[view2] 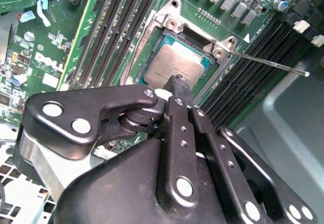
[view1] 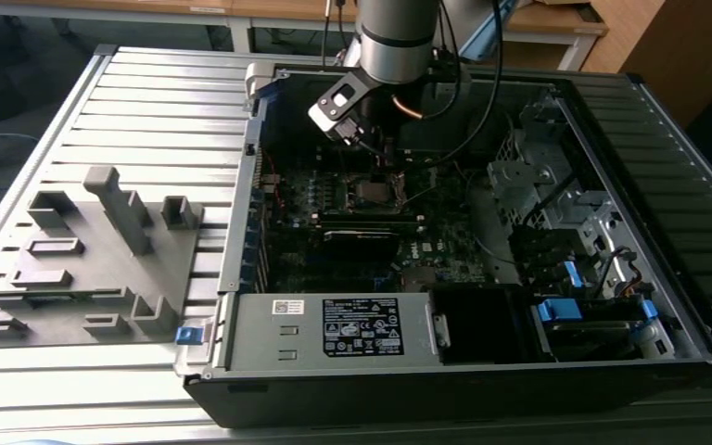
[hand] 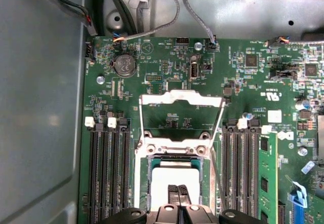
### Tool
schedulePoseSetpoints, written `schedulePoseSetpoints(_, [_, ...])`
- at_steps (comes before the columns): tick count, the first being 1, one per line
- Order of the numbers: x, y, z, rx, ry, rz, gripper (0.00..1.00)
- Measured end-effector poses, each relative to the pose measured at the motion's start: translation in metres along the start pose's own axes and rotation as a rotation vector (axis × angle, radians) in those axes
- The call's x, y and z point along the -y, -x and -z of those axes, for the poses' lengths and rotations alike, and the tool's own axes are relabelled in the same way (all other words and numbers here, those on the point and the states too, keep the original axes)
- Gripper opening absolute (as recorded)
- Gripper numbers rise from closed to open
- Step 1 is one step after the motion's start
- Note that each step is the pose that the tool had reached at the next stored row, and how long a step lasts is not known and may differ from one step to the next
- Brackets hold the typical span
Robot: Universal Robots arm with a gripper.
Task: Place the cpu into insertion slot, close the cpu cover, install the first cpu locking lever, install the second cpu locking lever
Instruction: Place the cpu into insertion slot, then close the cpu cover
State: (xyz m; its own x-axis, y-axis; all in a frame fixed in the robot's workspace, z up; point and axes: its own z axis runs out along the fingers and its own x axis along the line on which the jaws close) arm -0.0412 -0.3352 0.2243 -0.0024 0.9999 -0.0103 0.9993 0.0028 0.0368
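- The gripper (view2: 179, 83) has its fingers drawn together, tips on or just above the cpu (view2: 172, 64); whether they touch cannot be told.
- The cpu lies flat in the insertion slot (hand: 143, 178), which in the exterior view sits at 12 o'clock from the power supply box (view1: 362, 326).
- The cpu cover (hand: 182, 98) is open, so placing seems nearly done.
- The next move likely calls for a straight lift that does not drag the chip.

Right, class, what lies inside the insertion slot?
The cpu, its grey top up. The gripper covers part of one edge; whatever lies beneath the cpu is hidden.
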Motion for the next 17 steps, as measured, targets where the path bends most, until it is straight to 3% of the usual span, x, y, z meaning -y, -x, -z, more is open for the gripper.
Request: schedulePoseSetpoints(17, [0.0000, 0.0022, 0.0003, 0.0000, 0.0000, 0.000, 0.11])
